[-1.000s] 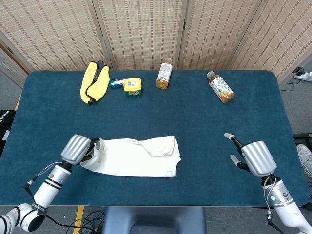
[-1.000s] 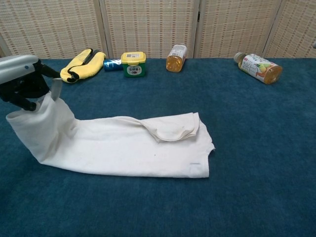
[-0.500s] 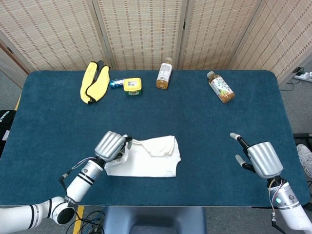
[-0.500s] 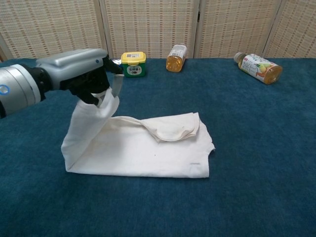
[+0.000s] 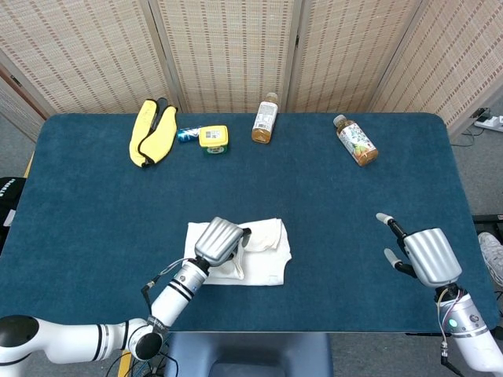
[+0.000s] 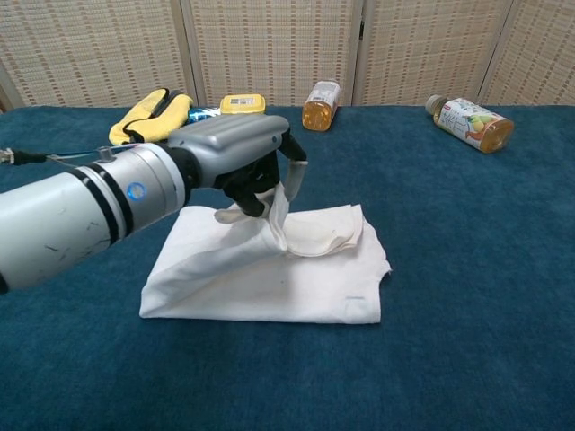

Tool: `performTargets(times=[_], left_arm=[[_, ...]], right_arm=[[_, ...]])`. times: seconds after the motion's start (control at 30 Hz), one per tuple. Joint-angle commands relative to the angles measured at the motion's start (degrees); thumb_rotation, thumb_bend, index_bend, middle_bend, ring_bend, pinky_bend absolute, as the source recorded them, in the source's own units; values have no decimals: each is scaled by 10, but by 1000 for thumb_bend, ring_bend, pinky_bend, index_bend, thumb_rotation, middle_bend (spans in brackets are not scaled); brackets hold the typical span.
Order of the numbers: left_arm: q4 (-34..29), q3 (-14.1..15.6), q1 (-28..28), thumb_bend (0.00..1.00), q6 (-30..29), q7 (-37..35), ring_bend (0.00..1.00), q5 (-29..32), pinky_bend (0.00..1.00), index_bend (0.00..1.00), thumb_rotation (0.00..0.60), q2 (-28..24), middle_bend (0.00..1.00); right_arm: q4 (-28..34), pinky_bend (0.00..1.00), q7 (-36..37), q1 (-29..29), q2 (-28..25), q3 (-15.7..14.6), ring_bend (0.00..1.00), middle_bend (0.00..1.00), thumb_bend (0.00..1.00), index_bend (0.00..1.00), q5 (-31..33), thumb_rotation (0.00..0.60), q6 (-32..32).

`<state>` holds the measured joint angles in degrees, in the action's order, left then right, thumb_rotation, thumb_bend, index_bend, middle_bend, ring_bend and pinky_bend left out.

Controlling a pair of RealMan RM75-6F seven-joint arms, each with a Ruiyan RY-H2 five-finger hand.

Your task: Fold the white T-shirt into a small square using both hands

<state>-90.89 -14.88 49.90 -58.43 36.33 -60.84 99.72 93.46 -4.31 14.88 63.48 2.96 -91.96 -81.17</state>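
Left hand [image 6: 241, 160] pinching T-shirt [image 6: 269, 269] edge, now carried across from far left, cloth doubled beneath hand on tabletop [image 5: 94, 196]. Fold nearly laid; still carrying it right. Right hand [image 5: 420, 253] off right, empty, fingers apart.

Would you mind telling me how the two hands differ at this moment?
The left hand is over the T-shirt, pinching a fold of its cloth; the right hand holds nothing, fingers apart. The left sits near the table's middle, the right by its right edge. Both are silver.
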Motion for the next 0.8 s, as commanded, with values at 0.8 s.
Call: performTargets(times=[0.8], left_arm=[[127,-34,113,580,11,84,875,99,967,619,600,132,968]], right_arm=[[-2,1000,1,-12,-9,4,990,951,321,173,15,600,-1]])
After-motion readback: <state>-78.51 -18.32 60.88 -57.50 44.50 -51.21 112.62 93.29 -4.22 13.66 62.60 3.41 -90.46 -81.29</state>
